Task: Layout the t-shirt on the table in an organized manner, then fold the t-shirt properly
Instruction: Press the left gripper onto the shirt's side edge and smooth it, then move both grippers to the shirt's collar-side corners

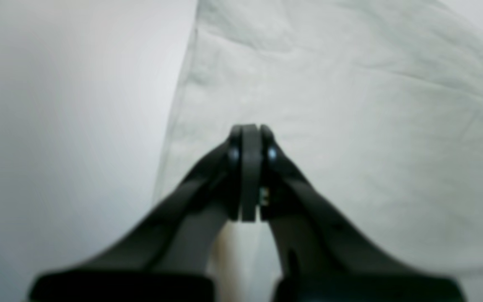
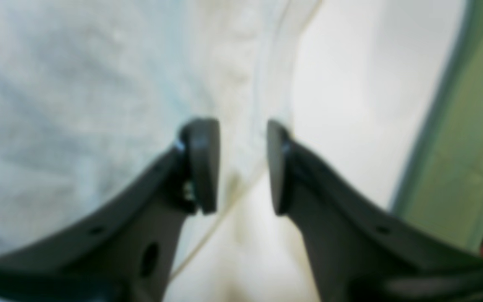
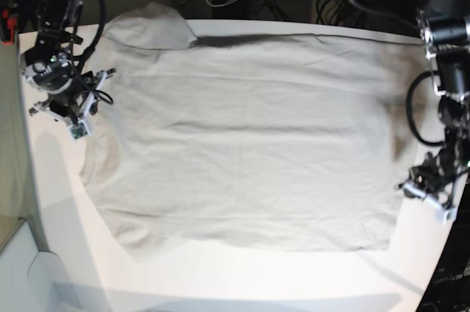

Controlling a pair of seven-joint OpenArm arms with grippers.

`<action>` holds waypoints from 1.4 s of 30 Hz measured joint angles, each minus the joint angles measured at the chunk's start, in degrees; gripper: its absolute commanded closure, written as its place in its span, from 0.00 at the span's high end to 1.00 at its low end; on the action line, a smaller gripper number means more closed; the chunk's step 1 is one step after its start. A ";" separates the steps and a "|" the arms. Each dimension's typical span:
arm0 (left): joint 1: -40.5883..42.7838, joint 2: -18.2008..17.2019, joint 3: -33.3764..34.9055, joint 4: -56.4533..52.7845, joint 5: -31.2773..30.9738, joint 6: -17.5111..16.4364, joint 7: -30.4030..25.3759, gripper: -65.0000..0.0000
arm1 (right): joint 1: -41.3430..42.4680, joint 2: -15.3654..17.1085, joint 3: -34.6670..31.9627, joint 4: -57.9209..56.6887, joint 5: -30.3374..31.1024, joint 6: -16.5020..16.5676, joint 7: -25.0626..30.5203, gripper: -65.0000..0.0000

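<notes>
Left wrist view: the left gripper (image 1: 250, 138) has its fingers pressed together with no cloth seen between them; the t-shirt (image 1: 350, 105) fills the 12 to 3 o'clock field, with bare desk (image 1: 69, 126) at 9 o'clock.

Right wrist view: the right gripper (image 2: 243, 163) has parted fingers straddling the shirt's edge, which runs from 12 to 6 o'clock.

Base view: the t-shirt lies flat, long axis 9 to 3 o'clock, collar toward 9 o'clock. Each arm stands at one end.
</notes>
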 measured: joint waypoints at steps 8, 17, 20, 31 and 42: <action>23.63 -0.13 -17.42 22.53 -6.16 0.28 2.78 0.52 | -4.15 0.61 0.07 6.56 0.17 0.00 0.33 0.60; 39.87 7.78 -31.41 34.67 -6.43 -9.40 3.02 0.56 | -11.02 -1.84 0.17 12.00 2.54 0.00 0.28 0.62; 42.86 9.66 -35.08 34.64 -6.45 -10.73 3.15 0.56 | -13.29 -2.14 0.17 12.33 5.55 0.02 -0.15 0.62; 46.80 9.84 -36.54 34.42 3.37 -11.39 2.60 0.57 | -17.07 -5.62 3.63 12.46 7.43 0.00 0.31 0.62; 37.20 12.63 -36.50 29.24 13.68 -20.39 2.84 0.64 | -17.11 -7.80 9.55 12.83 7.48 0.00 0.07 0.62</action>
